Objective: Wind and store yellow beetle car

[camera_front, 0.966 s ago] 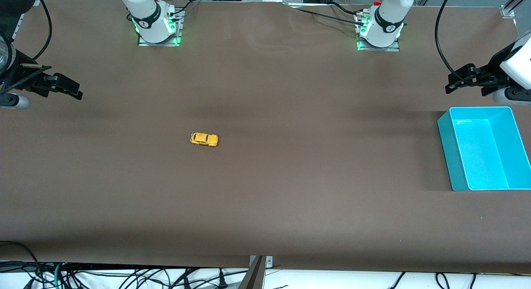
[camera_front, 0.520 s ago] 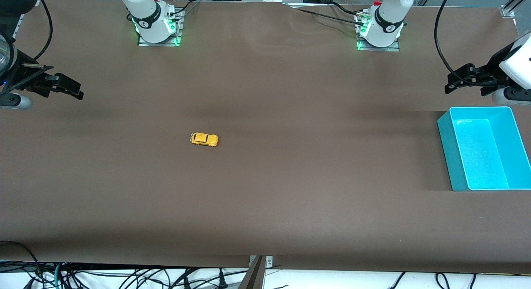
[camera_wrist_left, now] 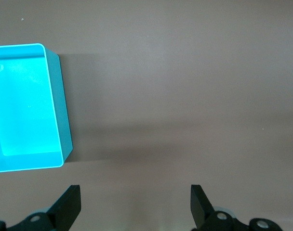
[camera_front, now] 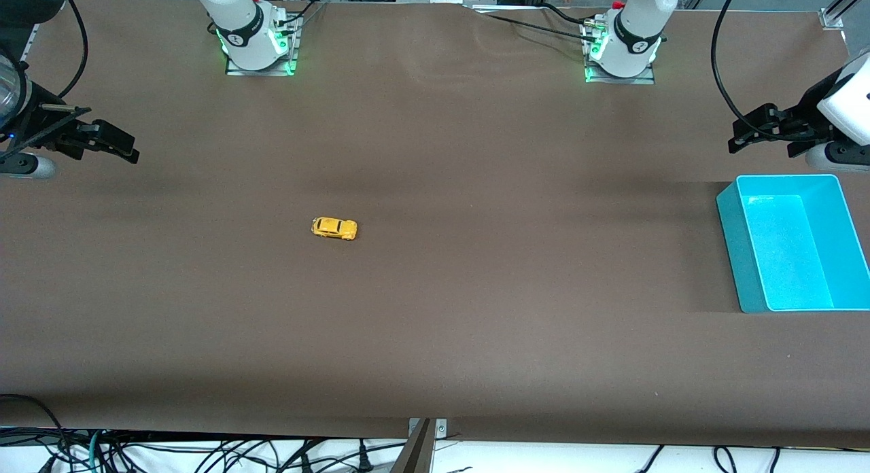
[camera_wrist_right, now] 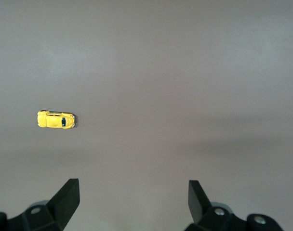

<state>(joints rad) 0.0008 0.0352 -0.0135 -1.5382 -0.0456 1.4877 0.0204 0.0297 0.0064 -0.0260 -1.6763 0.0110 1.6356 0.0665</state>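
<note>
Nothing is started: the tiny yellow beetle-shaped toy car point(camera_front: 334, 228) sits mid-surface, toward the right arm's end. The right pincer point(camera_front: 102, 141) and left pincer point(camera_front: 751, 130) hang wide and empty over opposite edges, the left beside the turquoise plastic bin point(camera_front: 734, 255). Next, probably, a narrow grasp on the car.

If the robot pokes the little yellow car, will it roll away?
Probably. The yellow beetle car sits on its wheels on the flat table, so a nudge along its length would likely send it rolling. It looks tiny and rounded, so probably light and apt to slip from the fingers.
</note>
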